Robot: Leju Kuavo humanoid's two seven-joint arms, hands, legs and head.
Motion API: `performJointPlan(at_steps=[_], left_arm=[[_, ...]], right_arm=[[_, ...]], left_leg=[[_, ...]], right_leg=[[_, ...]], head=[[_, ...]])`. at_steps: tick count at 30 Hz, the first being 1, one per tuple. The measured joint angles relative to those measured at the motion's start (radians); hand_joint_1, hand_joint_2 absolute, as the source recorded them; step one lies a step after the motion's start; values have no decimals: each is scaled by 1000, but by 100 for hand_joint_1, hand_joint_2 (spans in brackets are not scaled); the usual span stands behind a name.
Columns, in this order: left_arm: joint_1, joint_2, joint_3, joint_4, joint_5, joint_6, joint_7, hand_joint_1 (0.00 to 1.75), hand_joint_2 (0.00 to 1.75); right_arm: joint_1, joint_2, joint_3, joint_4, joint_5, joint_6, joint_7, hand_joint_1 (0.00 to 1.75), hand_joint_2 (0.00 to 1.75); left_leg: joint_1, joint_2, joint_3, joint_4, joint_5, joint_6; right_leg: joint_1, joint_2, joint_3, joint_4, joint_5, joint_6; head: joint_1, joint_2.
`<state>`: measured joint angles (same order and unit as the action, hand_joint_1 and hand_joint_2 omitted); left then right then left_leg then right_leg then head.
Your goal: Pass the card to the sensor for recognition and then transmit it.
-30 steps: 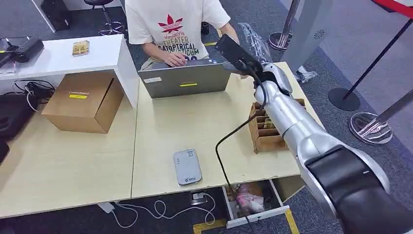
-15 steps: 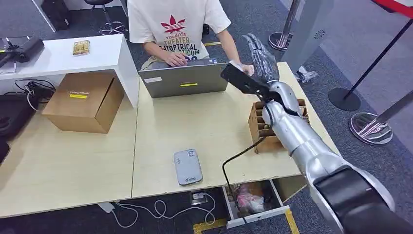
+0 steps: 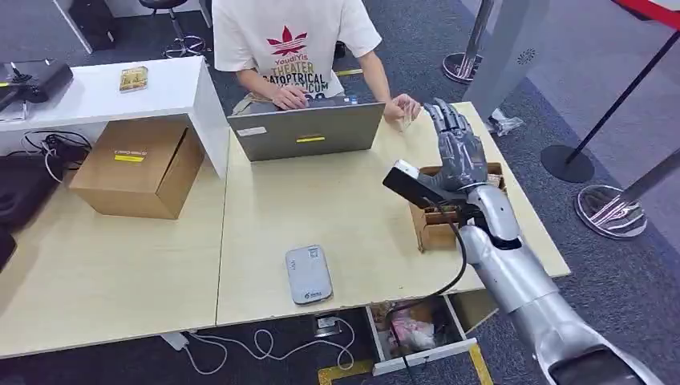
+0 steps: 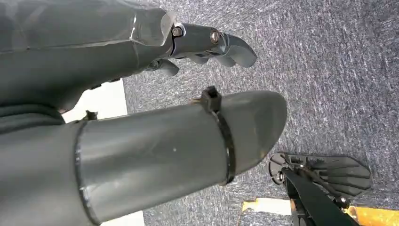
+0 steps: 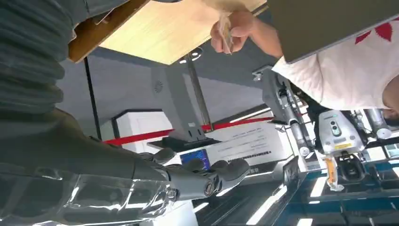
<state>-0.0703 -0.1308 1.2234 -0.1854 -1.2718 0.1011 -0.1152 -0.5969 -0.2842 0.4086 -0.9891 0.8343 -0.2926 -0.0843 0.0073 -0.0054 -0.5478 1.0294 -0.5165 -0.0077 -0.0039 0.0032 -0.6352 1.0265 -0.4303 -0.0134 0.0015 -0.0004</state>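
One card (image 3: 407, 119) sits pinched in the person's hand (image 3: 401, 107) at 12 o'clock of the surface (image 3: 337, 208), so handover looks done. Right hand (image 3: 455, 151) empty, fingers apart, above the wooden rack (image 3: 437, 224). Sensor (image 3: 309, 274) at 6 o'clock. Left hand (image 4: 207, 42) hangs over floor, holds nothing.

Right hand (image 3: 457, 148) drawn back; person's hand (image 3: 403, 108) apparently took card.

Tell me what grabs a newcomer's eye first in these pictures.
The silver right arm rising from the lower right, its right hand raised open over the wooden card box at the table's right edge. Behind it, a person in a white T-shirt sits at a laptop, one hand pinching a card. A grey sensor lies near the front edge.
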Motion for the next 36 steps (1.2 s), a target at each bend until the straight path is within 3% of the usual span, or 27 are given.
performJointPlan(at_steps=[19, 28, 36], left_arm=[[0, 0, 0, 0, 0, 0, 0, 0, 0], [0, 0, 0, 0, -6, -9, 0, 0, 0], [1, 5, 0, 0, -13, -16, 0, 0, 0]], right_arm=[[48, -30, -57, -81, 56, 36, 20, 0, 175], [88, -43, -84, -94, 126, 155, 45, 0, 175], [113, -89, -94, -90, 132, 261, 53, 0, 175]], left_leg=[[0, 0, 0, 0, 0, 0], [0, 0, 0, 0, 0, 0], [0, 0, -1, 0, 0, 0]], right_leg=[[0, 0, 0, 0, 0, 0], [0, 0, 0, 0, 0, 0], [0, 0, 0, 0, 0, 0]], head=[[0, 0], [0, 0], [0, 0]])
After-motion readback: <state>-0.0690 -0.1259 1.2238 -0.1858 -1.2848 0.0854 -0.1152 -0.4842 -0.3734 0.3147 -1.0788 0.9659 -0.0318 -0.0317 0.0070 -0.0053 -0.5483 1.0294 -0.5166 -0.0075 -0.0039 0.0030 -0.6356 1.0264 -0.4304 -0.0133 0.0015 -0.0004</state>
